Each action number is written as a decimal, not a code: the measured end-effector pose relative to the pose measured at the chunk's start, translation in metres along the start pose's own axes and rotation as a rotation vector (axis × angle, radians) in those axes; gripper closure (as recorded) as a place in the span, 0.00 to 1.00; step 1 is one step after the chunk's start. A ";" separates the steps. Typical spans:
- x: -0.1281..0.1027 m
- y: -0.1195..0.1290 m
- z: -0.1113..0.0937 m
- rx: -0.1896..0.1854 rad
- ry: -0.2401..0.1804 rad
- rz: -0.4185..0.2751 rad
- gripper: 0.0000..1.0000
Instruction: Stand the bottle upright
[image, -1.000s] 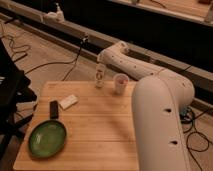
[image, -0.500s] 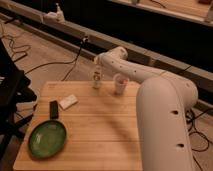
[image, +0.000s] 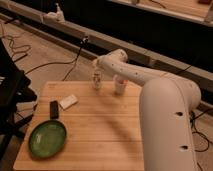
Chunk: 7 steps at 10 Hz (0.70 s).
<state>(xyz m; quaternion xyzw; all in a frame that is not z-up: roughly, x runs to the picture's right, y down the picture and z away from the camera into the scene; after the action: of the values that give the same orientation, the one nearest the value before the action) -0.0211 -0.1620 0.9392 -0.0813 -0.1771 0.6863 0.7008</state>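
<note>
The small slim whitish gripper hung over the far edge of the pale wooden slatted table (image: 95, 130), just left of the pale cup (image: 119, 85), which sat at the same far edge. Whether the gripper (image: 98, 67) at the end of the white robot arm (image: 150, 87) had hold of the bottle could not be told.

Compared with a second before, the gripper had shifted slightly left, away from the cup, so the two were now clearly apart, though still near. How far its fingertips were from the wood could not be told.

So how far along the task was could not be told either: what was left depended on whether the gripper had the bottle and whether the bottle was standing upright.

Further from the cup, toward the table's left side, lay a flat white rectangular block (image: 68, 102), the small dark oblong handle of a frying pan just beside it, and the round green pan itself at the near left corner.
</note>
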 end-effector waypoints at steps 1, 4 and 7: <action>0.001 -0.001 0.000 0.001 0.003 0.003 0.51; 0.005 -0.004 -0.004 -0.006 0.014 0.033 0.26; 0.006 -0.005 -0.004 -0.004 0.018 0.035 0.24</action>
<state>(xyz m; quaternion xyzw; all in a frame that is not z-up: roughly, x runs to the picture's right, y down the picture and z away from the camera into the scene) -0.0152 -0.1559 0.9383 -0.0919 -0.1704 0.6973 0.6901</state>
